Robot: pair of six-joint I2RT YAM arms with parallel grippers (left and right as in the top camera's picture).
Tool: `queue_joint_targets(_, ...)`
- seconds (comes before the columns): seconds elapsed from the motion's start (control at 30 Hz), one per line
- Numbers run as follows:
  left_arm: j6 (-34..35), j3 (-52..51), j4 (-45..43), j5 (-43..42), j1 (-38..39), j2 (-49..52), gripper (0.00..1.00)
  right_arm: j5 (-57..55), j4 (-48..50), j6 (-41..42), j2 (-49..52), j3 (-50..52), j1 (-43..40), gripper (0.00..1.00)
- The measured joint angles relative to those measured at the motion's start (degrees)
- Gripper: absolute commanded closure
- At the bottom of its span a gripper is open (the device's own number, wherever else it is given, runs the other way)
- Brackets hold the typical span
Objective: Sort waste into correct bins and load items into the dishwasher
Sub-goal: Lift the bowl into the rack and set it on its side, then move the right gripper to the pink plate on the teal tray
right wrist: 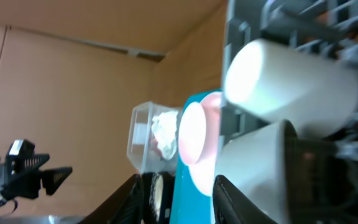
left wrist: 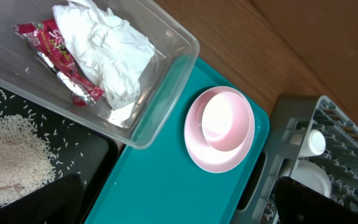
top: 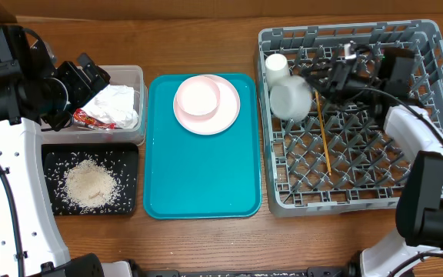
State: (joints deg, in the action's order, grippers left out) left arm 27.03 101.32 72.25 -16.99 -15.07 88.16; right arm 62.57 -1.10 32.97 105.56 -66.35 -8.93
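The pale bowl point(top: 291, 100) lies on its side in the grey dish rack point(top: 337, 201), just below the white cup point(top: 276, 68), with the chopsticks point(top: 324, 138) on the grid floor to its right. My right gripper point(top: 320, 81) hangs just beside the bowl, its fingers parted with nothing between them. Whether one of them brushes the bowl, I can't tell. The pink plate point(top: 225, 115) carries the second bowl point(top: 198, 96) on the teal tray point(top: 202, 185). The napkin point(top: 120, 104) and the red wrapper point(top: 91, 118) lie in the clear tub point(top: 133, 73), and the rice point(top: 89, 185) is on the black tray point(top: 129, 158). My left gripper point(top: 89, 75) hovers over the tub, fingers spread wide and empty.
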Motion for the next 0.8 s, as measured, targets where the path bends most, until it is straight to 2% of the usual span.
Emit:
queue_joint_targets(0.1, 0.0, 0.0, 0.0, 0.0, 0.0, 0.0, 0.00, -1.6, -1.6, 0.1, -0.1, -0.1, -2.0, 0.64)
queue_joint_targets(0.23, 0.0, 0.0, 0.0, 0.0, 0.0, 0.0, 0.00, -7.6, -8.7, -0.6, -1.2, -0.9, -3.8, 0.66)
queue_joint_targets(0.37, 0.0, 0.0, 0.0, 0.0, 0.0, 0.0, 0.00, -16.9, -20.2, -5.7, -5.3, -5.5, -2.1, 0.67)
queue_joint_targets(0.47, 0.0, 0.0, 0.0, 0.0, 0.0, 0.0, 0.00, -25.7, -28.5, -13.6, -8.0, -12.4, 3.6, 0.66)
queue_joint_targets(0.53, 0.0, 0.0, 0.0, 0.0, 0.0, 0.0, 0.00, -31.3, -31.6, -17.9, -8.3, -16.0, 8.4, 0.55)
queue_joint_targets(0.57, 0.0, 0.0, 0.0, 0.0, 0.0, 0.0, 0.00, -36.0, -32.5, -21.6, -8.5, -18.1, 13.2, 0.54)
queue_joint_targets(0.77, 0.0, 0.0, 0.0, 0.0, 0.0, 0.0, 0.00, -54.6, -27.8, -35.9, -7.8, -19.2, 38.7, 0.54)
queue_joint_targets(0.8, 0.0, 0.0, 0.0, 0.0, 0.0, 0.0, 0.00, -55.8, -27.1, -36.8, -7.5, -19.2, 40.4, 0.54)
